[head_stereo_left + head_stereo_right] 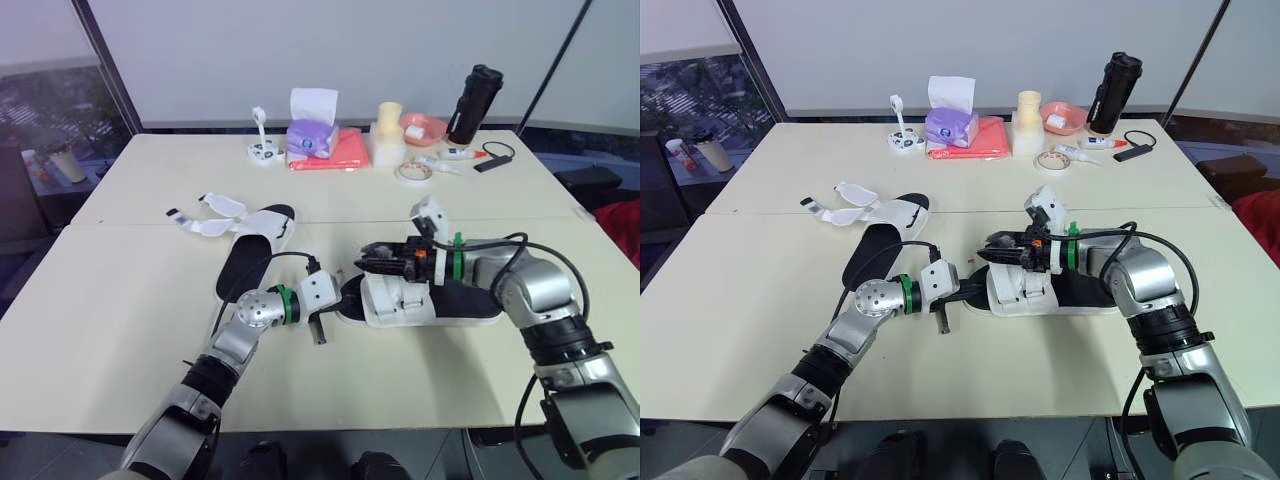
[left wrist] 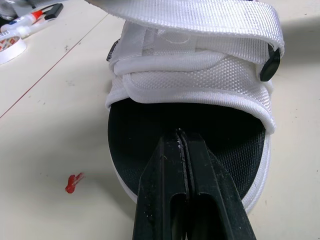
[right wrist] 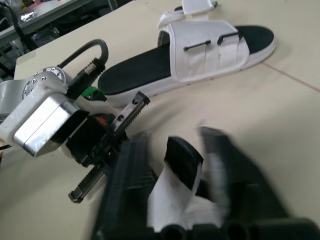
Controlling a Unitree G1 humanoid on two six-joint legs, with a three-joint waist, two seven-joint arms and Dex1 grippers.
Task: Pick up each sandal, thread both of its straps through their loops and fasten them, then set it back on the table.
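Right gripper: closing around the white strap of the near sandal, with nothing else in it.
Left gripper: fingers pressed together and empty, tips over the toe of the black footbed; whether they touch it, I can't tell.
Near sandal: flat on the table between the two grippers, toe toward the left one.
Far sandal: farther back to the left, straps lying loose.
Handling: looks light. The webbing is soft and will likely flop, while the sole seems stiffer. I'd hold the strap at its free end and steady the sandal by the sole edge.
Writing: none I can read on either sandal.
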